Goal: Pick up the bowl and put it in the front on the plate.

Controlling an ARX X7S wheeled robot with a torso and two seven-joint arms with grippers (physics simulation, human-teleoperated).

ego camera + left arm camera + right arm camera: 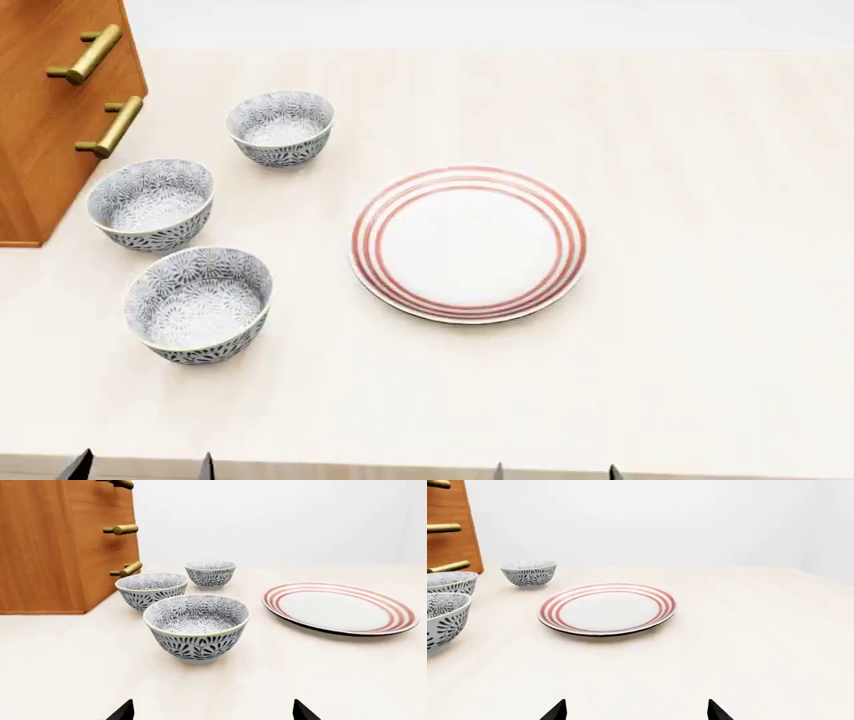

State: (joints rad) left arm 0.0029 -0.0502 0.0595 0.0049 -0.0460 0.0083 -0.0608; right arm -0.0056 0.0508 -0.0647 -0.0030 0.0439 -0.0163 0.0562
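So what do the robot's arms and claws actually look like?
Little shows. Of the left claw and the right claw, only two dark, nearly black pointed fingertips each poke into the pictures, plain and wedge-shaped. No cables, markings or arm casing are in view, so the arms' look cannot be told.

Only black, pointed fingertips (pixel 123 711) of each tool are visible.

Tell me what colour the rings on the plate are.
Red, three thin rings near the rim of the white plate, clearest in the head view.
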